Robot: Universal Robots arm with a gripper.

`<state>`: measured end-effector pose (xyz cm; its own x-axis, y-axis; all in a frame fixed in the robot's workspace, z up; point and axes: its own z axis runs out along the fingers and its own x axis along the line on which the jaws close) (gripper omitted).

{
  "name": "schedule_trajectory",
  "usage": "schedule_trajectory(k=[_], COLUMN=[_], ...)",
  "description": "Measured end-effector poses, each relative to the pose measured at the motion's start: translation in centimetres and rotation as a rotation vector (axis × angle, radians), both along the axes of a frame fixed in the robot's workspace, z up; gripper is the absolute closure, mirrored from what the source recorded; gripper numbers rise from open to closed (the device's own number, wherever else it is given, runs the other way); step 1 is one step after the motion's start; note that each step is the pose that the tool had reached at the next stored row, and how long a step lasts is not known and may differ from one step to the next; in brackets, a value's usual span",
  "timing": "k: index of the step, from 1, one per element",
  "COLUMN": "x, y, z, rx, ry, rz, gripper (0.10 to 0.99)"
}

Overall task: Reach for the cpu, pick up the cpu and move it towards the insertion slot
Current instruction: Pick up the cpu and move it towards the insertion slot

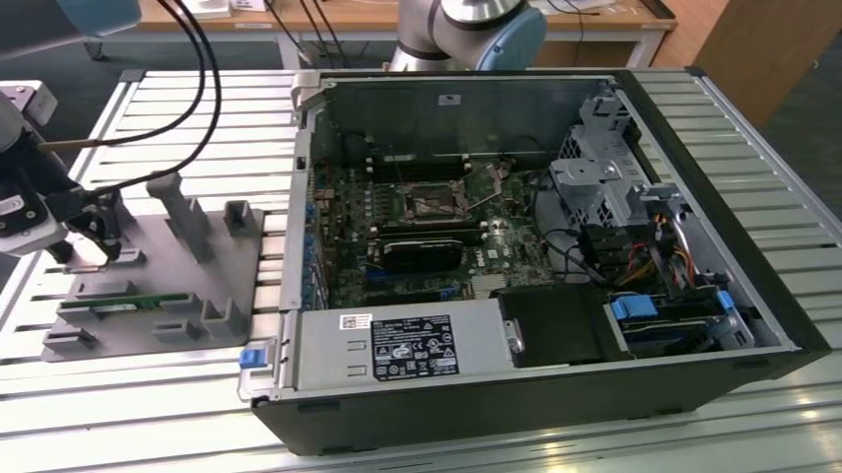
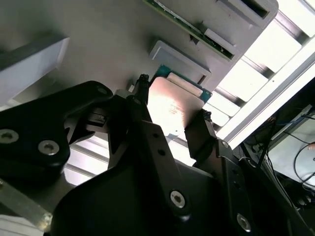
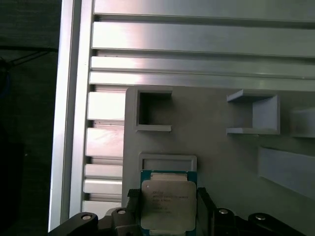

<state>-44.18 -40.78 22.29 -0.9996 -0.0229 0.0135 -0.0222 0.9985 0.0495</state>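
Silvery cpu (image 3: 167, 201) clamped in the pincer (image 2: 173, 101) by two opposite edges, grey fixture plate (image 3: 221, 157) just beneath. Insertion slot (image 1: 432, 204) well apart from pincer, inside open computer case (image 1: 736, 192).

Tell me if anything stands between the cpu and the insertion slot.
Yes. The computer case's side wall rises between the cpu, at the grey fixture, and the insertion slot; the case is open on top.

Slatted table (image 1: 132, 409); grey fixture (image 1: 231, 258); computer case (image 1: 526, 406)
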Motion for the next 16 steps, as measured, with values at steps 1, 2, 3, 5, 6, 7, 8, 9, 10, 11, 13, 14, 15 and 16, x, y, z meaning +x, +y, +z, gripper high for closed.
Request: schedule_trajectory(k=[1,2,3,5,6,7,8,9,10,11,13,14,15,16], x=[0.0,0.0,0.0,0.0,0.0,0.0,0.0,0.0,0.0,0.0,0.0,0.0,0.0,0.0], y=[0.0,0.0,0.0,0.0,0.0,0.0,0.0,0.0,0.0,0.0,0.0,0.0,0.0,0.0], z=[0.14,0.26,0.36,0.59,0.71,0.83,0.96,1.08,1.19,1.28,1.55,1.71,1.86,1.98], rx=[0.0,0.0,0.0,0.0,0.0,0.0,0.0,0.0,0.0,0.0,0.0,0.0,0.0,0.0], ry=[0.0001,0.0001,0.0001,0.0001,0.0001,0.0001,0.0,0.0,0.0001,0.0001,0.0001,0.0002,0.0,0.0001], rz=[0.0,0.0,0.0,0.0,0.0,0.0,0.0,0.0,0.0,0.0,0.0,0.0,0.0,0.0], gripper=[0.545,0.545,0.545,0.545,0.545,0.545,0.545,0.545,0.545,0.545,0.545,0.545,0.545,0.545])
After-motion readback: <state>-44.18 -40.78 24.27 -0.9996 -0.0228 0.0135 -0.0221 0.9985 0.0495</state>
